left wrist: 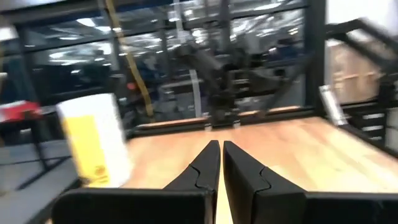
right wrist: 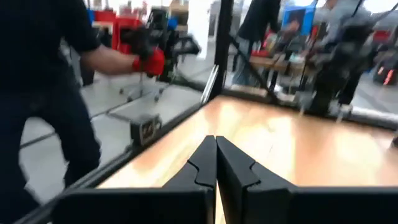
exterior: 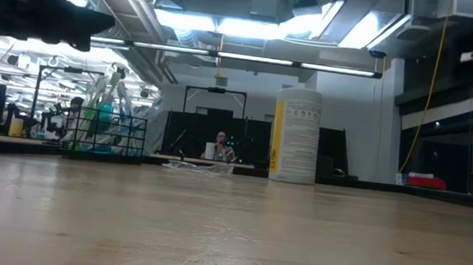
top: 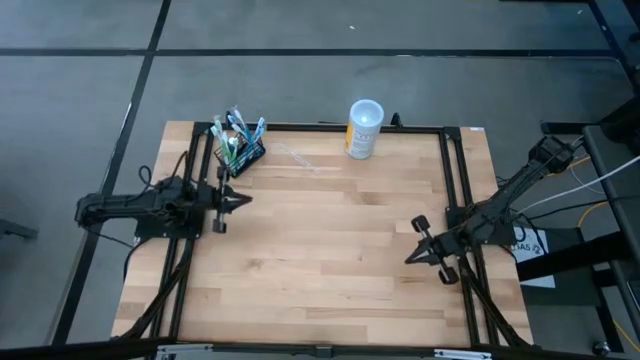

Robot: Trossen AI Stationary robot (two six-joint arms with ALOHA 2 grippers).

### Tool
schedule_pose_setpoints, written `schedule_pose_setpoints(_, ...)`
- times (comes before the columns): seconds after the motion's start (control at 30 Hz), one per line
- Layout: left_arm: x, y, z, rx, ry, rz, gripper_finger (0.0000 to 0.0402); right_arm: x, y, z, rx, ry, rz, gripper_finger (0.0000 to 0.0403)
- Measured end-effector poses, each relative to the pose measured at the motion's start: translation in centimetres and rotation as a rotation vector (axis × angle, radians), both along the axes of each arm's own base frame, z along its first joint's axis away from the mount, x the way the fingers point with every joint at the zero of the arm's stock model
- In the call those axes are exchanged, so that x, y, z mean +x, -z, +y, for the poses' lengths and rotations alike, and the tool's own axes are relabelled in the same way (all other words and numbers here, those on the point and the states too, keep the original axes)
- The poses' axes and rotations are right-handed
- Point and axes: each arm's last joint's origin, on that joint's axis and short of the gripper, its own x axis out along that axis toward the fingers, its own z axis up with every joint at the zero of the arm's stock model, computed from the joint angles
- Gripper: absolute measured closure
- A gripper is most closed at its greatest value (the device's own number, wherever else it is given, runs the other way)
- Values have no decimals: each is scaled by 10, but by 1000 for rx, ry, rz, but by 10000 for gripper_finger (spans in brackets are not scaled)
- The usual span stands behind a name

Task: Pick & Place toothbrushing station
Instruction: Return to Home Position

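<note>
Station: toothbrushing station (top: pixel 240 148) stands at the far left corner of the table (top: pixel 330 280), brushes upright in it.
Left gripper (top: pixel 240 200): empty, fingers pressed together, near the station on its front side.
Right gripper (top: pixel 412 258): empty too, fingers pressed together, well apart by the right edge.
Tip: we'd draw the left arm straight back, no swinging toward those brushes.

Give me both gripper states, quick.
Left gripper: closed, holding nothing.
Right gripper: closed, holding nothing.
</note>
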Motion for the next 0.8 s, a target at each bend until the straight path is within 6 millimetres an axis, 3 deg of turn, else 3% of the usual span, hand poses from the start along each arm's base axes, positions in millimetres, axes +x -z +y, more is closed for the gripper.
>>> schedule_pose_setpoints(0.13, -1, 3, 8, -40, -167, 25, 386, 0, 5, 0, 69, 0, 92, 397)
schedule_pose_setpoints(0.3, -1, 6, 14, -151, -309, 50, 385, 0, 4, 0, 425, 10, 256, 396)
schedule_pose_setpoints(0.47, -1, 6, 14, -156, -325, 47, 386, 0, 4, 0, 690, 18, 389, 384)
schedule_pose_setpoints(0.8, -1, 6, 14, -156, -325, 48, 386, 0, 4, 0, 715, 18, 407, 378)
